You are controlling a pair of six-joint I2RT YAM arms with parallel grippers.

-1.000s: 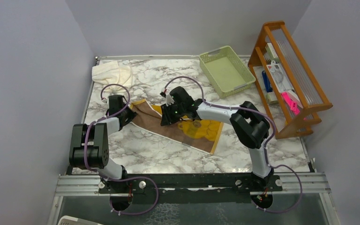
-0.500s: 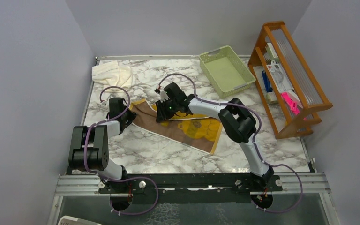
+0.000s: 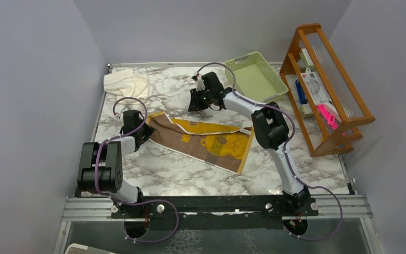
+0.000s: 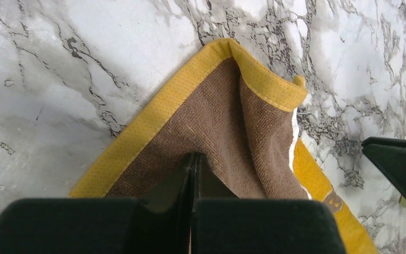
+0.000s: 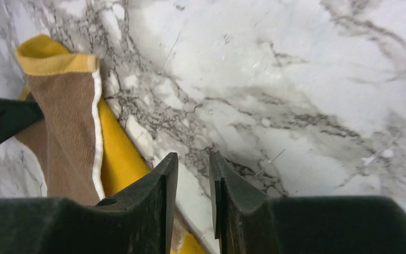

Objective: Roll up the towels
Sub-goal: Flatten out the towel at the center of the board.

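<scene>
A tan-brown towel with a yellow border lies flat mid-table, joined to or overlapping a mustard-yellow printed part; I cannot tell whether they are one cloth. My left gripper is shut on its left corner, where the brown cloth bunches at the fingertips. My right gripper hovers beyond the towel's far edge, slightly open and empty over bare marble, with the towel's folded corner to its left. A cream-white towel lies crumpled at the back left.
A pale green basket stands at the back right, just right of the right gripper. A wooden rack with small items lines the right edge. Grey walls close in the table on three sides.
My right gripper has left the towel's far edge and moved away toward the back, near the basket. The towel lies much as before. The left gripper has not moved.
</scene>
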